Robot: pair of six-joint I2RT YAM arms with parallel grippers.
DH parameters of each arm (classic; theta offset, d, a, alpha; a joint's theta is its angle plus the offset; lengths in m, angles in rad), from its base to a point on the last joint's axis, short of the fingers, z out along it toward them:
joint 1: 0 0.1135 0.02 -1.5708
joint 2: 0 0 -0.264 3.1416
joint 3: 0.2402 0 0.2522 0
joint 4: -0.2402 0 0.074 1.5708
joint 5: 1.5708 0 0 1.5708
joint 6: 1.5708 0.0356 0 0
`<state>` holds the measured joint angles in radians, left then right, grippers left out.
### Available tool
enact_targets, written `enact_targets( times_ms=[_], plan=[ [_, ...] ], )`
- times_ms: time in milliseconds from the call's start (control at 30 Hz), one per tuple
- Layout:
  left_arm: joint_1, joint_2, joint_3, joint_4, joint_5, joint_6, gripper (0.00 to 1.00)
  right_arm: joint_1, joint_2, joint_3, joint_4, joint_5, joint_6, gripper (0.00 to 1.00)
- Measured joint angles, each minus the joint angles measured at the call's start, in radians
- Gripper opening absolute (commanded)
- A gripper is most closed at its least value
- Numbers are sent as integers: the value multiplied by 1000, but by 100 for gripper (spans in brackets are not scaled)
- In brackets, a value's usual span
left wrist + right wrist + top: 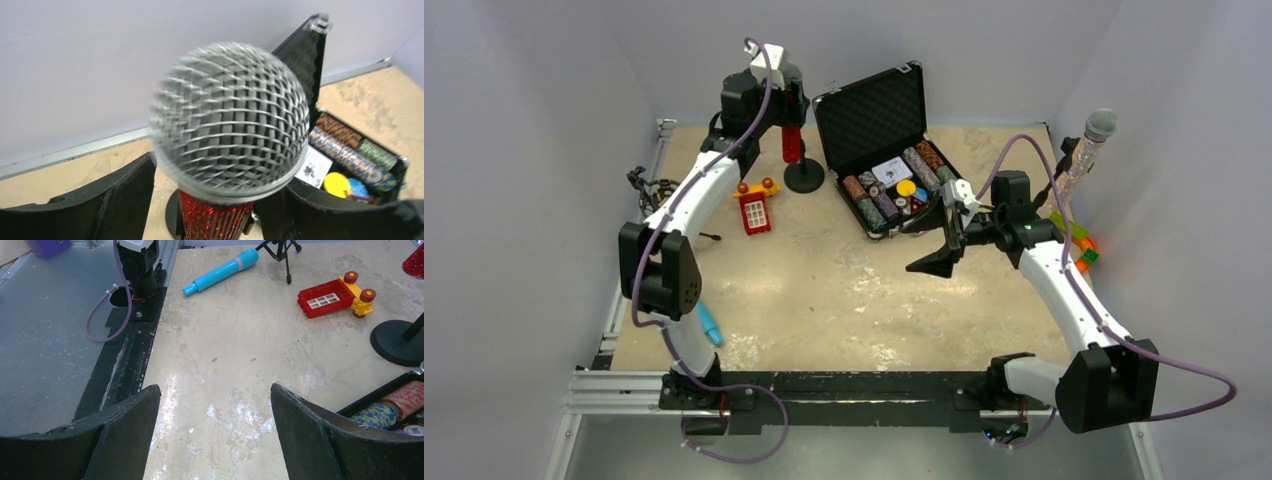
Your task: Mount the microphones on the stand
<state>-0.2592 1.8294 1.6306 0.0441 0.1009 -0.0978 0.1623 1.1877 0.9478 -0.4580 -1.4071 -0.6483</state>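
The grey mesh head of the red glitter microphone (pixel 216 220) fills the left wrist view. It sits just above the fingers of the left gripper (pixel 222 170), and its sparkly body drops away between the two fingers (pixel 120 200). Those fingers are spread wide on either side of the body, with a visible gap on the one side that shows, so the gripper is not clamped on it. The microphone stands upright on the round-based stand (pixel 804 178) directly below the hand, so this one looks seated.

Beyond the right gripper's (pixel 212 387) wrist, by the wall, the silver glitter microphone (pixel 1084 155) leans head-up. It seems to be held by a dark clip, though its support is mostly hidden. The light-blue microphone (pixel 222 271) lies flat on the table, well ahead of the right gripper and close to the left arm's base. It is likely the one left to mount.

The left arm is stretched far out with its wrist nearly level over the stand. The right arm is bent at the elbow and hangs above bare table, its fingers wide apart and holding nothing, with the open poker chip case (pixel 874 110) just beside it.
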Motion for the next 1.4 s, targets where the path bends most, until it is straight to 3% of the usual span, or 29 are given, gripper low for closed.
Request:
enact_targets(
  times_ms=[333,733,967,1100,1233,1400],
  plan=[
    [0,-184,0,-63,-33,-50,99,-2,0,0,-3,-1,-2,85],
    [0,-509,-10,-401,21,-60,99,-6,-33,0,-9,2,-26,85],
    [0,-887,-229,-584,17,-104,99,-6,-39,0,-13,2,-34,85],
    [0,-1028,-290,-716,-37,-113,99,-6,-40,0,-18,2,-36,85],
    [0,-1058,-299,-840,-119,-129,98,-6,-42,0,-21,2,-38,85],
    [0,-987,-280,-996,-279,-200,98,-6,-43,0,-22,4,-41,85]
  ],
)
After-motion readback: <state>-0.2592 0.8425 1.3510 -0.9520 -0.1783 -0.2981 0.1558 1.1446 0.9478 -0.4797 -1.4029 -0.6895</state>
